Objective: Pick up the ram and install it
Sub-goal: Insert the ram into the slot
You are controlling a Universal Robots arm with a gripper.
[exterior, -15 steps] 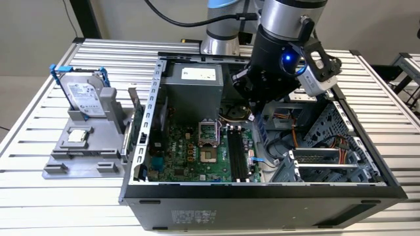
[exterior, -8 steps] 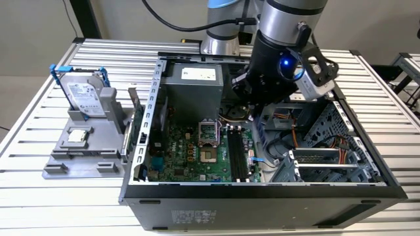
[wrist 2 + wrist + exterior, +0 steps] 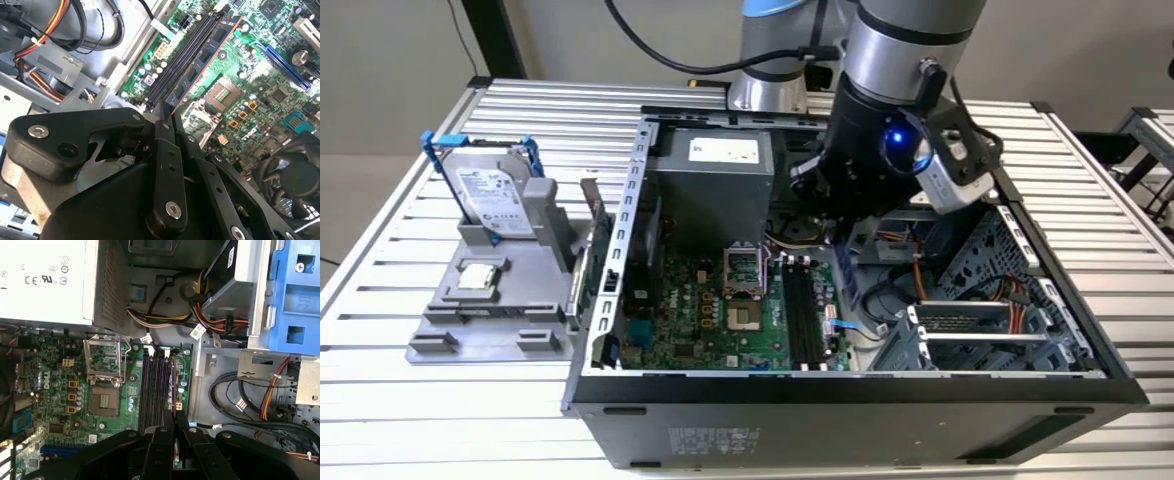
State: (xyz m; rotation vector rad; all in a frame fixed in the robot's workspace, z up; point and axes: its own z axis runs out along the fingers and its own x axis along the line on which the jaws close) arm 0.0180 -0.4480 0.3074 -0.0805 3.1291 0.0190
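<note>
A: Hovering inside the open computer case (image 3: pixel 1067 350), the gripper (image 3: pixel 167 117) hangs over the motherboard (image 3: pixel 720 320), right above the black memory slots (image 3: pixel 155 390).

B: And the ram (image 3: pixel 207 55)?

A: In the second wrist view it stands on edge along the slots, its near end pinched between the closed fingers (image 3: pixel 164 125). The hard drive (image 3: pixel 494 195) sits in the grey stand outside

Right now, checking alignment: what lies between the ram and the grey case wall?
Beside the ram, in the second wrist view: black memory slots and a white connector.
</note>
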